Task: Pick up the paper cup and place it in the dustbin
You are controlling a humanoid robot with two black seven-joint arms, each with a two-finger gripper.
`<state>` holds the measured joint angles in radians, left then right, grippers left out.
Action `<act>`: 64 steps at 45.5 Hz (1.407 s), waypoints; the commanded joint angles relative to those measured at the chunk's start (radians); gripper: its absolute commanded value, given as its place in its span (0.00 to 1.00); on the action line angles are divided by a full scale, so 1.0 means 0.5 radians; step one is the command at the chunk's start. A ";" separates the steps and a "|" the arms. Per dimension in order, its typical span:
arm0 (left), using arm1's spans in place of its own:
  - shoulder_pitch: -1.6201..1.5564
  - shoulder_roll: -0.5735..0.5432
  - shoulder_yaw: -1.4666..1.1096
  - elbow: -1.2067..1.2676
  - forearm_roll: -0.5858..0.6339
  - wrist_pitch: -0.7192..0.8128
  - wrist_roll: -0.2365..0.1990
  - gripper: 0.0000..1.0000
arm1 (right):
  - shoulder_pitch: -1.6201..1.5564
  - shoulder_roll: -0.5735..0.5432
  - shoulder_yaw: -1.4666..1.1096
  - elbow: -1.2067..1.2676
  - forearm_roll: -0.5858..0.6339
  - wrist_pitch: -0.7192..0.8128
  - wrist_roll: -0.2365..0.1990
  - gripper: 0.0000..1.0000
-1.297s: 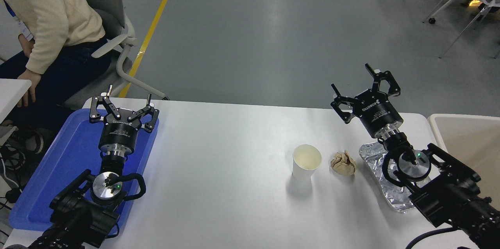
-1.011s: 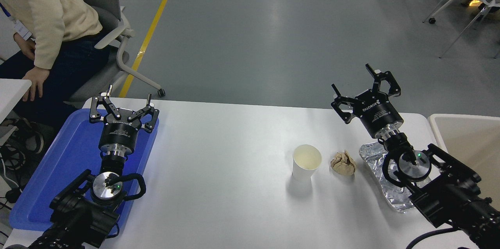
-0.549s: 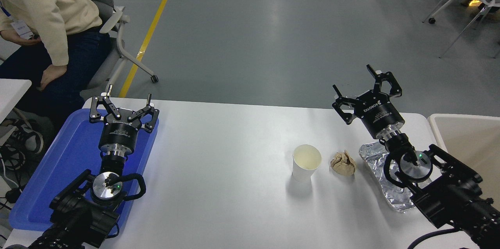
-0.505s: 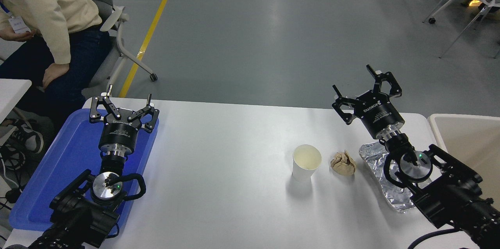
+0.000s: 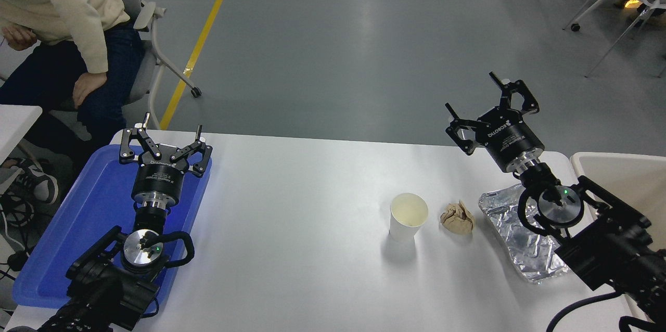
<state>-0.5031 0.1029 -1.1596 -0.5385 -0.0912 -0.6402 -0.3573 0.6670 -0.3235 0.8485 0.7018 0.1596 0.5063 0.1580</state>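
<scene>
The paper cup (image 5: pixel 408 216) stands upright on the white table (image 5: pixel 291 228), right of centre, its pale inside showing. The dustbin (image 5: pixel 627 181) shows at the right edge, only its pale rim and part of a tan inner wall in view. My right gripper (image 5: pixel 474 99) is open and empty, raised over the table's far right edge, up and to the right of the cup and well apart from it. My left gripper (image 5: pixel 169 133) is open and empty, parked over the blue tray at the lower left.
A crumpled tan paper ball (image 5: pixel 457 218) lies just right of the cup. A crinkled silver foil tray (image 5: pixel 523 241) lies under my right arm. The blue tray (image 5: pixel 83 220) is at the left. A seated person (image 5: pixel 57 14) is at the far left.
My right gripper has risen and moved slightly right and away, uncovering more of the foil tray. The person's chair has rolled further away. The cup has not moved.
</scene>
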 commanded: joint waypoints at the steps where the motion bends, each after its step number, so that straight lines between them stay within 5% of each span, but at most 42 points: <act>1: 0.000 0.000 0.000 0.000 0.001 -0.002 0.000 1.00 | 0.209 -0.163 -0.221 0.054 -0.163 -0.126 -0.003 1.00; 38: -0.003 0.000 0.000 0.000 0.001 -0.002 0.000 1.00 | 1.372 -0.626 -2.261 0.415 -0.181 -0.295 -0.006 1.00; 64: -0.003 0.003 0.000 0.000 0.001 -0.002 0.000 1.00 | 2.252 -0.559 -3.525 1.207 -0.773 -0.276 -0.006 1.00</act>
<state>-0.5047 0.1043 -1.1597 -0.5384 -0.0904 -0.6413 -0.3574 1.6135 -0.6353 -0.6540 1.1427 -0.1473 0.3626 0.1552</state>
